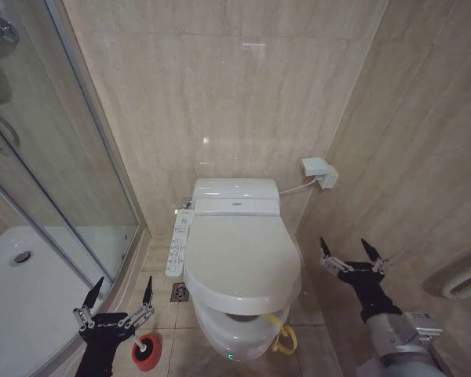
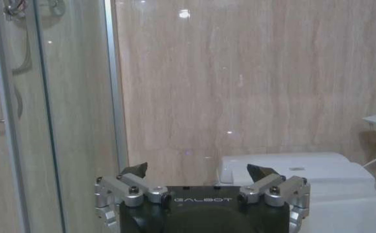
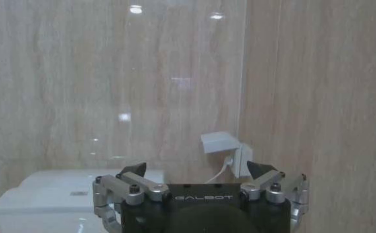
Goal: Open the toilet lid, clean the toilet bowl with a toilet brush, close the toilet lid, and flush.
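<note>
Head view: toilet bowl [image 1: 235, 339] mostly hidden under closed toilet lid [image 1: 239, 259].

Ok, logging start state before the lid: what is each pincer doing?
Left pincer: open, empty, above the red holder.
Right pincer: open, empty, beside the toilet lid.

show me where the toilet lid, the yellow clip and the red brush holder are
toilet lid [image 1: 239, 255], head view, middle of its closed top.
yellow clip [image 1: 285, 336], head view, loop hanging at the lid's front rim.
red brush holder [image 1: 147, 351], head view, its round red body.
</note>
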